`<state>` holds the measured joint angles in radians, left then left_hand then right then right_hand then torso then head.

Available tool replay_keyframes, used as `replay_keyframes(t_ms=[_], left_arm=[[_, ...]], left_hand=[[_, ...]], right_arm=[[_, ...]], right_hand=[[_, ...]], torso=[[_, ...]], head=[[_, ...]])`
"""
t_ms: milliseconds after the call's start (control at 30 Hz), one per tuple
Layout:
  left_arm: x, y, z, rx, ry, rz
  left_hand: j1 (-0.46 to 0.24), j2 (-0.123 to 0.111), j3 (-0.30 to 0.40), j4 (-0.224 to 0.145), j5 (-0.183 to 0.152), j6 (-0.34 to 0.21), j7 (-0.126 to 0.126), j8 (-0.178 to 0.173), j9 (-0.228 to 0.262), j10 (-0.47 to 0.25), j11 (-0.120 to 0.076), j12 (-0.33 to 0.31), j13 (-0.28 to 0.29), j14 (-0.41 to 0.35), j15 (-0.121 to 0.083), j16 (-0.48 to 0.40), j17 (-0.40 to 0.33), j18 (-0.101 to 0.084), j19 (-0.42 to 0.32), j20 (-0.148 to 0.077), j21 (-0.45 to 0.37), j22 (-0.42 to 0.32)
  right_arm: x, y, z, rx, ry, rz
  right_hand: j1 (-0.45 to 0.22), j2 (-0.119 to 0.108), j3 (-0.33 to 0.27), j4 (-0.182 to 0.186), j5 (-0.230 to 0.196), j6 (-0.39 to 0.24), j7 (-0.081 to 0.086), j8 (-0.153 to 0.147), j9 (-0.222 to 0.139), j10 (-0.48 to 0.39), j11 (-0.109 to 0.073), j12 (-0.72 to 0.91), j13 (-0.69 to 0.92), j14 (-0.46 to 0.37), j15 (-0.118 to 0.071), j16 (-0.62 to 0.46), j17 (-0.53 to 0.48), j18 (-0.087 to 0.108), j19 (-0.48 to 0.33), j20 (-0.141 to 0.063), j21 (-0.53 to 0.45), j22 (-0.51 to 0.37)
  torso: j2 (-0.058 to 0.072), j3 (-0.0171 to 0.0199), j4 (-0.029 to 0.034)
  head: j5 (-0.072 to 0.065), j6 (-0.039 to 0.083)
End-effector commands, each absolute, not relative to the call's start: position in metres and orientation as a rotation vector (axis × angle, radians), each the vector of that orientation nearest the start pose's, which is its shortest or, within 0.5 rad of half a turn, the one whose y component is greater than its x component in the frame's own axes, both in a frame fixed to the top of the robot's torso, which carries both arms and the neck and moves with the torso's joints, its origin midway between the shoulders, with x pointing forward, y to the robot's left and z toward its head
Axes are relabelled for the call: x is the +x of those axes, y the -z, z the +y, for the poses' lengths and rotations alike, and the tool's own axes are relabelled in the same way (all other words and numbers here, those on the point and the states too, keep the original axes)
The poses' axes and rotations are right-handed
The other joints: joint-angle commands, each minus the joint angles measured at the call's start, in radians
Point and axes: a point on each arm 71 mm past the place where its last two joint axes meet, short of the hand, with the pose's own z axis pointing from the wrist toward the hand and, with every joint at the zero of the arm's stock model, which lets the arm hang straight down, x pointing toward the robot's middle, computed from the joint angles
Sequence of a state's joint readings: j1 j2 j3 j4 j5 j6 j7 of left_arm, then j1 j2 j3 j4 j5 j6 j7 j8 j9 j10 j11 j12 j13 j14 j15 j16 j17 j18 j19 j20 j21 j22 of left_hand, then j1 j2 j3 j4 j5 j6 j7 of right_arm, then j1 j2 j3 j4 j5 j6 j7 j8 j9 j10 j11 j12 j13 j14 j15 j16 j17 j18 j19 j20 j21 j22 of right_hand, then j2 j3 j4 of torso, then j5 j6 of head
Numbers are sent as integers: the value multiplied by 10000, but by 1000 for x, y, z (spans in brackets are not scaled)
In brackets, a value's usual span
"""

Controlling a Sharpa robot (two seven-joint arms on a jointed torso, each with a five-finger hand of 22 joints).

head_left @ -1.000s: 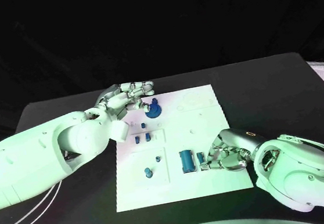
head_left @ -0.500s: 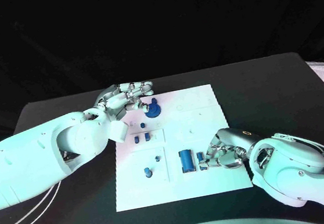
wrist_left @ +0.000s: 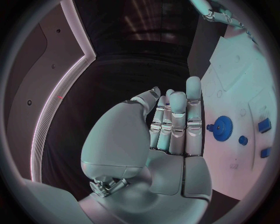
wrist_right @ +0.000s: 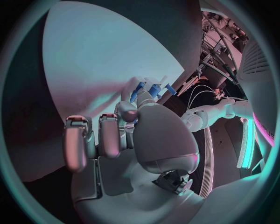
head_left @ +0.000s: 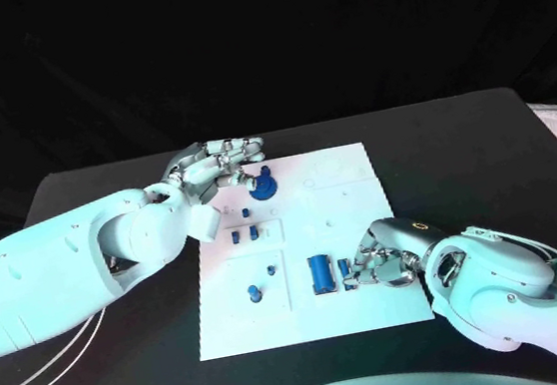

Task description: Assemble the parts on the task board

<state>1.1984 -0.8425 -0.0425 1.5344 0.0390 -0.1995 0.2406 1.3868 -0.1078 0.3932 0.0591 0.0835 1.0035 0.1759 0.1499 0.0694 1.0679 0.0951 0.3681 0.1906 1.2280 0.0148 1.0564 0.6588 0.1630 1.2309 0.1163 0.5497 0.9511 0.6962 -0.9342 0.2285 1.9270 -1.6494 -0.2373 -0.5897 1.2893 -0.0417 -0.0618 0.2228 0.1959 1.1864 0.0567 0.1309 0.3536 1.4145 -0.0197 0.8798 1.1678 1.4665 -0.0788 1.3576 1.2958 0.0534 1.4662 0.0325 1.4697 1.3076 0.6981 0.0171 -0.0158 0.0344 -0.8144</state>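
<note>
The white task board [head_left: 349, 216] lies in the middle of the black table. A blue gear [head_left: 264, 191] stands near its far left corner, and the same gear [wrist_left: 222, 128] is in the left wrist view. My left hand [head_left: 216, 168] hovers just beside the gear, its fingers [wrist_left: 175, 121] stretched side by side with nothing in them. Near the board's front stands a blue cylinder [head_left: 322, 273] with a small blue part [head_left: 345, 271] next to it. My right hand [head_left: 382, 260] has curled fingers beside that small blue part [wrist_right: 140, 91].
Several small blue pieces [head_left: 244, 236] sit in the board's left middle, and two more [head_left: 256, 294] lie at its front left. The table's black top [head_left: 463, 160] stretches to the right of the board.
My right hand has crept a little to the left, closing in on the small blue part beside the cylinder. The left hand has barely moved.
</note>
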Motion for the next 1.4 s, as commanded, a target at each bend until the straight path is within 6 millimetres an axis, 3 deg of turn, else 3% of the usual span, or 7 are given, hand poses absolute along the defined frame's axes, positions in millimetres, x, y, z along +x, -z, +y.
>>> replay_keyframes(t_ms=[33,367,800,1267,1333,1367,1400], left_arm=[[483,188,196,-11985,16092,16209],[481,195,199,-12481,16113,16139],[492,212,216,-13881,15398,14605],[516,239,233,-14267,15173,13242],[517,240,235,-14260,15058,13095],[516,242,234,-14339,14645,13767],[516,242,233,-14332,14634,13763]], left_hand=[[108,-25,10,-66,46,-4,0,32,7,-63,16,42,3,-85,8,-49,-17,184,-72,1,-56,-21],[56,-28,-8,-34,38,-42,19,27,-3,-87,34,55,-3,-101,21,-60,-47,183,-88,7,-90,-42],[-935,-169,-974,712,-333,-58,-41,173,5,-121,38,237,-27,-529,45,-863,-1089,206,-208,69,-441,-336],[100,365,-1939,519,-305,-566,264,-117,-30,-1008,726,-1227,-1133,-3391,1296,-7207,-4254,138,-4334,1264,-4897,-4163],[229,455,-1965,465,-292,-466,240,-120,-26,-859,674,-1329,-1240,-3217,1288,-7609,-4524,215,-4408,1444,-4885,-4541],[-4040,1078,-2529,167,-835,-3381,-350,-502,-694,-3833,196,-2020,-1906,-5965,866,-8431,-5099,-411,-6773,606,-5497,-5975],[-4144,1078,-2561,135,-835,-3442,-383,-532,-694,-3902,181,-2063,-1906,-6028,844,-8530,-5169,-410,-6873,612,-5497,-6097]], right_arm=[[351,259,-163,763,-5324,19242],[358,242,-173,4060,-7836,17590],[443,246,-226,9948,-12437,15614],[500,259,-235,11925,-13816,13777],[501,260,-233,11929,-13972,13729],[500,263,-238,11712,-12671,14194],[500,262,-238,11713,-12674,14180]], right_hand=[[-268,12,-112,258,493,-56,34,-89,-20,-25,35,-91,-23,541,-13,-59,-48,-113,54,-13,-70,1150],[-312,-198,-638,621,1554,-533,207,-375,-88,-370,176,-958,-464,398,89,-625,-690,22,-281,62,-467,646],[1887,776,-230,-206,-65,-1278,660,-671,-374,-2308,621,-5711,-4425,-1213,498,-6769,-6306,1101,-3276,403,-5158,-4335],[2353,1143,80,-1170,-1303,-2462,1364,-687,-1870,-3495,1667,-8136,-9544,-3654,1815,-12392,-10222,1283,-5087,1717,-10871,-8759],[2195,1213,119,-1488,-1293,-2348,1363,-684,-2112,-3353,1655,-8133,-10129,-3290,1755,-12674,-10727,1285,-4682,1688,-11240,-9152],[-2297,417,618,-2228,-1959,-5241,790,-1309,-2510,-6623,1203,-8798,-10520,-6754,788,-13576,-11331,658,-7728,1091,-12224,-10279],[-2494,417,618,-2228,-1959,-5321,766,-1309,-2552,-6719,1187,-8798,-10595,-6835,788,-13576,-11409,657,-7780,1056,-12305,-10370]], torso=[[-18,10,-4],[-140,4,-8],[-736,-206,-222],[-1215,-176,-266],[-1233,-162,-268],[-1157,-192,-245],[-1166,-191,-235]], head=[[5,26],[-30,171],[-242,1113],[-210,1873],[-206,1891],[-219,1826],[-222,1833]])
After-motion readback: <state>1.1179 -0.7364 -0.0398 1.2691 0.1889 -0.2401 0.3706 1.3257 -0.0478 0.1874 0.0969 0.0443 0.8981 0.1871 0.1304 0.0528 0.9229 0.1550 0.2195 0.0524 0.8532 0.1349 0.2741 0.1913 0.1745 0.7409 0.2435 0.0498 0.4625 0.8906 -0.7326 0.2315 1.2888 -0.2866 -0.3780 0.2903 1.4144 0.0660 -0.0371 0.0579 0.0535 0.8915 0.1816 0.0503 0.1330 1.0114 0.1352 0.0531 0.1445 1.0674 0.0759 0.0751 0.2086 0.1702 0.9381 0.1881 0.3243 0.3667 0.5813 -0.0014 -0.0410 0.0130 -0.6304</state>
